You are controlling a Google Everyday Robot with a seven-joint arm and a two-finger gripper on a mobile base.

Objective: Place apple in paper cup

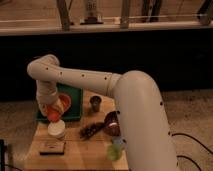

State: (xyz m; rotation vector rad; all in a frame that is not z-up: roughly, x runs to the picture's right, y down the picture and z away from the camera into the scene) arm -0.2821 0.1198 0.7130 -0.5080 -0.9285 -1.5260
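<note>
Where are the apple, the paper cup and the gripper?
apple (53, 117), camera view, its orange-red side, just above the paper cup.
paper cup (56, 130), camera view, its white front wall.
gripper (50, 110), camera view, the arm's end, right above the apple.

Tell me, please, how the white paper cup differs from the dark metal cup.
The paper cup is white and wider; the metal cup is dark and narrower. The paper cup sits just below the gripper and apple; the metal cup stands apart, to their right. Both stand upright.
</note>
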